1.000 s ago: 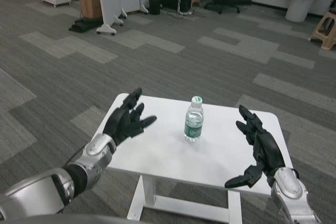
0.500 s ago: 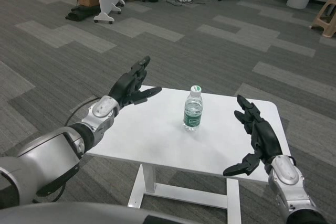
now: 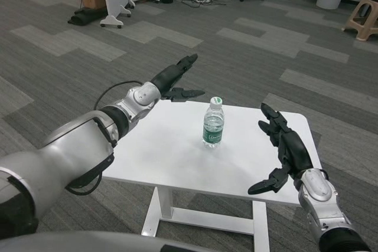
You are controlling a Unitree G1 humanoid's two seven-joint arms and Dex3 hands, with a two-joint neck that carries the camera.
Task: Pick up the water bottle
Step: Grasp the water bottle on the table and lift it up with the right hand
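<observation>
Reach is what differs most: against the picture half a second back, our left arm stretches further out over the table (image 3: 177, 163), and our left hand (image 3: 176, 79) now lies past the far left edge, higher in the view and closer to the bottle (image 3: 213, 123). A full second back that hand was over the table's left side, toward the far left corner, with its palm facing in toward the bottle; now it points forward and to the right, toward the bottle's cap. The whole view has also tipped a little, so the floor and the far furniture sit differently, which is the camera's move and not theirs. The bottle stands upright where it stood, about mid-table.

Our left hand is spread, fingers straight and apart, with the thumb held out below them. It holds nothing and touches nothing. The bottle is just to the right of its fingertips and a little nearer to us, clear of them.

Our right hand (image 3: 284, 153) has hardly changed. It hovers over the right side of the table, palm facing the bottle, fingers fanned upward and the thumb jutting low toward us. It too is empty and wide apart. The bottle stands to its left, near but apart, between our two hands.
</observation>
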